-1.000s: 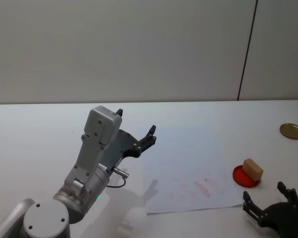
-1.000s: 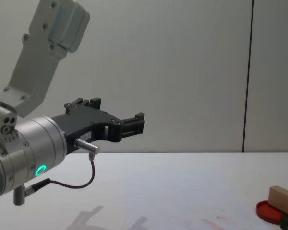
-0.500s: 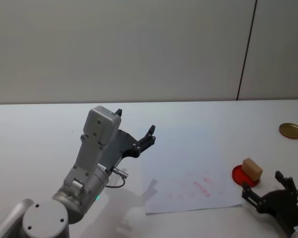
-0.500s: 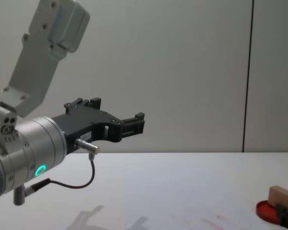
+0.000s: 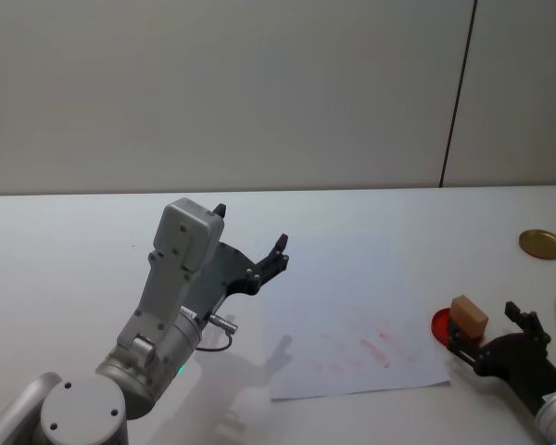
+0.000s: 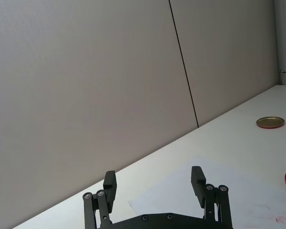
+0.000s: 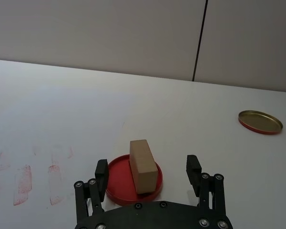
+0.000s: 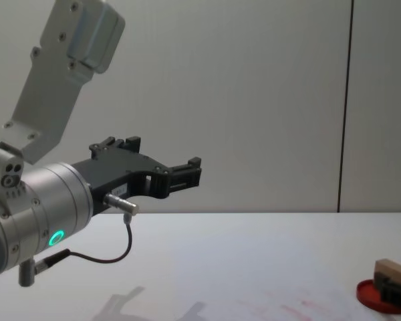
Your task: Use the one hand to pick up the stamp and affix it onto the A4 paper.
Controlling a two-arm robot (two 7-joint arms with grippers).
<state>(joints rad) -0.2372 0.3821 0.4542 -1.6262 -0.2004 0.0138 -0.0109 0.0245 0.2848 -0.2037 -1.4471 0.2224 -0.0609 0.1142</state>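
Well, over on the left my left hand (image 5: 252,227) hangs raised above the table (image 5: 74,241), clear of everything. Its fingers are spread wide with nothing between them, and they point out toward the far wall. From that wrist I see the two black fingers (image 6: 196,172) held apart, with bare table and the near corner of the paper beyond them.

Toward the middle, the A4 paper (image 5: 352,297) lies flat on the table. Faint red smudged marks sit in its nearer right part.

Just beside the paper's right edge, near its front corner, lies a flat red disc (image 5: 438,324). The stamp (image 5: 469,315), a small tan wooden block, rests on that disc. I cannot tell whether the disc touches the sheet.

My right hand (image 5: 486,324) is low at the table and level with the stamp. It is released, with one finger on each side of the block and the disc. From the right wrist, the stamp (image 7: 143,164) sits in the gap between the fingers, and neither finger touches it.

Farther right and farther back, well apart from the rest, a gold lid (image 5: 542,244) lies flat on the table.
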